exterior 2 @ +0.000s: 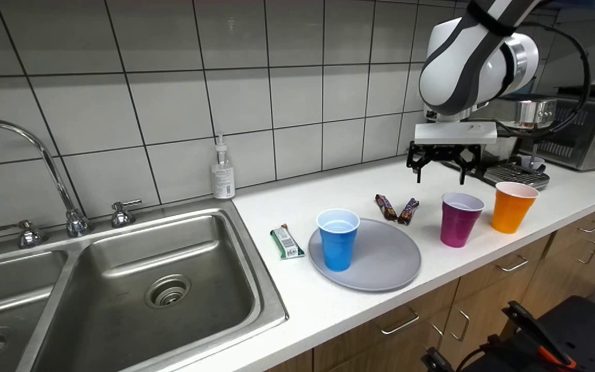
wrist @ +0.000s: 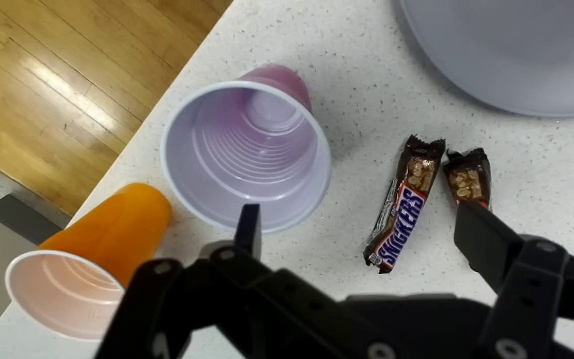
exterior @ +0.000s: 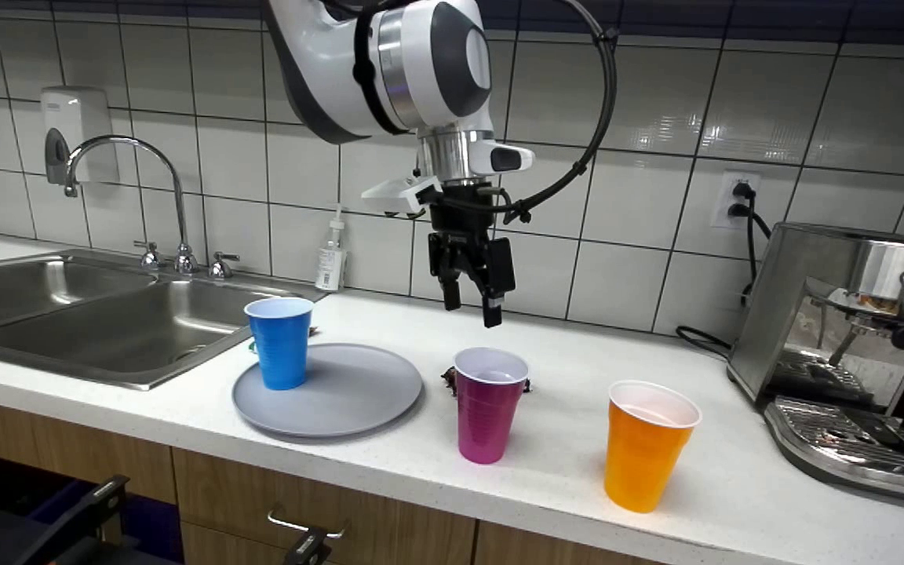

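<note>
The hand [exterior 2: 440,181] hangs wide and empty, upper right in an exterior view, high enough, I'd guess, to clear the magenta plastic cup [exterior 2: 460,222]. Just right of centre in the wrist view, a Snickers bar [wrist: 402,214] lies flat, steadied by the tabletop [wrist: 366,94].

Snickers wrappers [wrist: 402,210]: glossy, crinkled film. Purple cup [exterior: 487,420], orange cup [exterior: 643,459], blue cup [exterior: 282,351]: smooth, shiny plastic. Plate [exterior: 366,392]: matt, smooth. Countertop [wrist: 317,264]: speckled. Sink [exterior 2: 243,243]: satin steel. Faucet [exterior 2: 48,157]: polished metal. Wall tiles [exterior 2: 173,108]: glossy. Floorboards [wrist: 68,89]: glossy wood.
</note>
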